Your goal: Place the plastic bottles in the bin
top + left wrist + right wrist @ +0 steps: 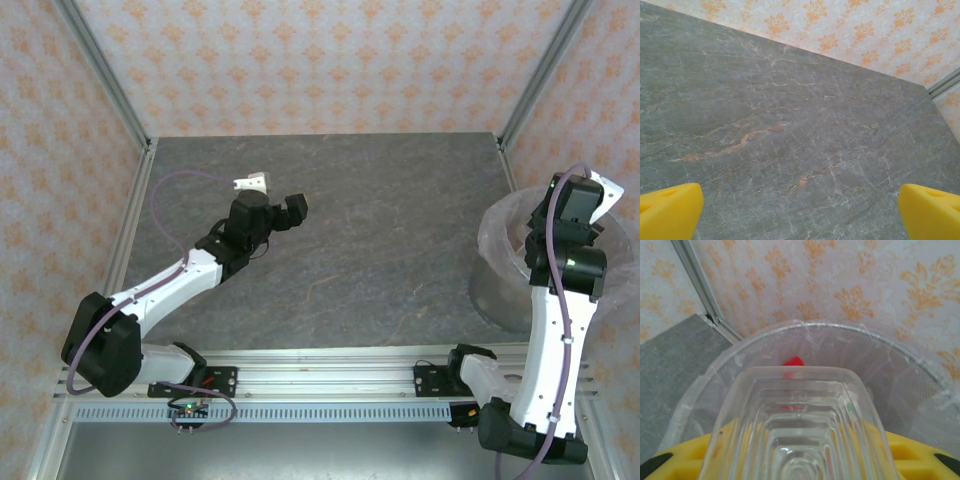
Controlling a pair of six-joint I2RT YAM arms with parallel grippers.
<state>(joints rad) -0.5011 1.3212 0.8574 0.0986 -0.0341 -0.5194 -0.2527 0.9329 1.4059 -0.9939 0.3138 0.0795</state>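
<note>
Tabletop [380,240]: grey marbled slab, with patterned walls on three sides.

Left gripper [800,212]: jaws wide apart with nothing between them. It hangs over bare tabletop, left of centre. Yellow fingertips [670,210] sit at the lower corners of the wrist view.

Bin [497,290]: round, with a crinkled clear liner, at the tabletop's right edge beneath the right arm.

Right gripper [800,470]: closed on a clear ribbed bottle [800,410], seen end-on between yellow fingers [920,455] and held over the bin.

Red cap [793,361]: inside the bin, beyond the bottle. What it belongs to cannot be told.
</note>
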